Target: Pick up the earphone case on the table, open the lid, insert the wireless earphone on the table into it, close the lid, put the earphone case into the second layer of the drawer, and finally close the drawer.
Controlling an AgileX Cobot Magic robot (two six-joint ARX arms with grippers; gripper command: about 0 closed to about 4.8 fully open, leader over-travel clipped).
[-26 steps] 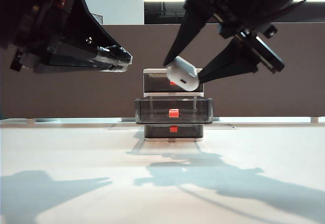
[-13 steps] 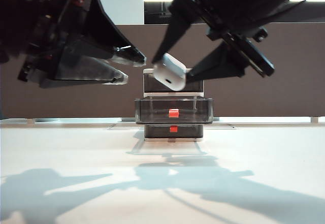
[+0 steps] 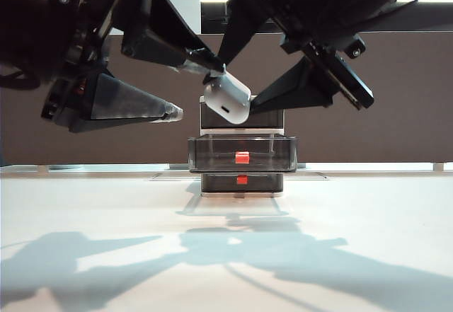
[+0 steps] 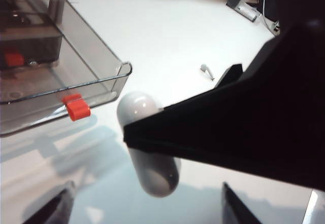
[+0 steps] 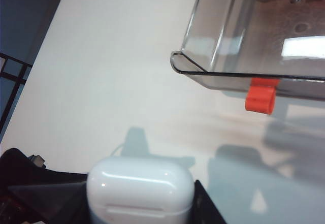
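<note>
**Case held in the air while the left pincer comes to it**

On the left of the exterior view we see the left pincer [image 3: 195, 89]. Its two dark fingers stand wide apart and grip nothing. The upper finger [image 3: 185, 52] reaches to the top end of the earphone case [image 3: 228, 98], so close that we cannot tell if it touches; the lower finger [image 3: 134, 107] stays apart, lower and to the left. We judge that the spread is there so one finger can work at the lid, or so both can take the case between them.

In the middle, the earphone case hangs tilted above the worktop [image 3: 106, 206], with its small dark port turned toward the camera. The right pincer [image 3: 237, 89] is closed on it from both sides; in the right wrist view the case sits between the two dark fingers [image 5: 137, 191] with the lid still shut. We think it is held high and in front of the drawer [image 3: 242, 146] so that both arms reach it freely.

Behind and below, the second layer of the drawer [image 3: 242, 153] is pulled out, its red handle [image 3: 242, 158] facing us, ready to receive the case later.

In the left wrist view a small grey-white piece [image 4: 205, 70] lies on the worktop, probably the wireless earphone, but it is too small to be sure.
</note>
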